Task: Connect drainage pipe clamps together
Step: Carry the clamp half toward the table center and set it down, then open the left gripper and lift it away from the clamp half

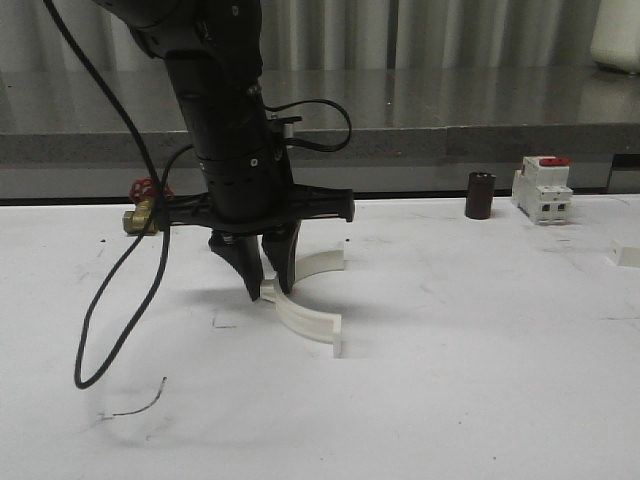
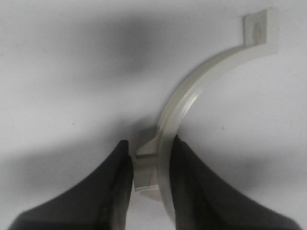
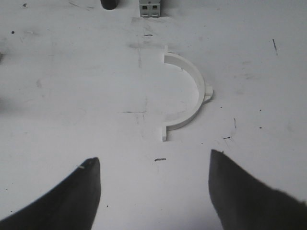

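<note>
In the front view the left gripper (image 1: 268, 283) stands in front of the middle of the white plastic half-ring clamp (image 1: 310, 322), hiding where its jaws meet the arc. In the left wrist view that clamp (image 2: 192, 96) is blurred, and its lower end runs off the picture's edge beside the jaws. Beyond the second white half-ring clamp (image 3: 189, 93), the white boxy breaker (image 3: 149, 8) and a dark cylinder (image 3: 110, 4) are cut off.

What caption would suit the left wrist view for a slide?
Left gripper releasing the lug of a white clamp half lying on the white table.
</note>
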You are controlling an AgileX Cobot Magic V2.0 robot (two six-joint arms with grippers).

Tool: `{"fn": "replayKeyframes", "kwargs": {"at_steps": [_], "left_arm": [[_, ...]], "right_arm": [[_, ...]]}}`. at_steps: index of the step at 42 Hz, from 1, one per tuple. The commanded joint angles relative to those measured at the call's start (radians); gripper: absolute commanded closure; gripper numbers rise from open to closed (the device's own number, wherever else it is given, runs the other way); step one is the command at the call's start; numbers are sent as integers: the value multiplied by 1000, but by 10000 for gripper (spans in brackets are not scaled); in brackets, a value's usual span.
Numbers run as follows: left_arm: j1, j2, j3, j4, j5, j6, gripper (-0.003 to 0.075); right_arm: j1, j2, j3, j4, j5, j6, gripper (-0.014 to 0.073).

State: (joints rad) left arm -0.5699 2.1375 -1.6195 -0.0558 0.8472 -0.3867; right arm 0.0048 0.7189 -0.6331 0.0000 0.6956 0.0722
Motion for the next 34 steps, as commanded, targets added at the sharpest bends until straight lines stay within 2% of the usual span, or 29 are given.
{"fn": "replayKeyframes", "kwargs": {"at_steps": [1, 13, 17, 28, 34], "left_arm": [[-9, -56, -30, 0, -15, -13, 483], [-9, -56, -30, -2, -19, -13, 344], [-9, -74, -33, -30, -10, 26, 324], [16, -241, -20, -66, 67, 327, 324], [71, -398, 66, -100, 57, 489, 324]], "right_arm": [[-8, 1, -33, -9, -51, -6, 84], [-8, 1, -33, -9, -51, -6, 84], [-8, 1, -33, -9, -51, -6, 84], [-8, 1, -33, -9, -51, -6, 84], [-8, 1, -33, -9, -51, -6, 84]]}}
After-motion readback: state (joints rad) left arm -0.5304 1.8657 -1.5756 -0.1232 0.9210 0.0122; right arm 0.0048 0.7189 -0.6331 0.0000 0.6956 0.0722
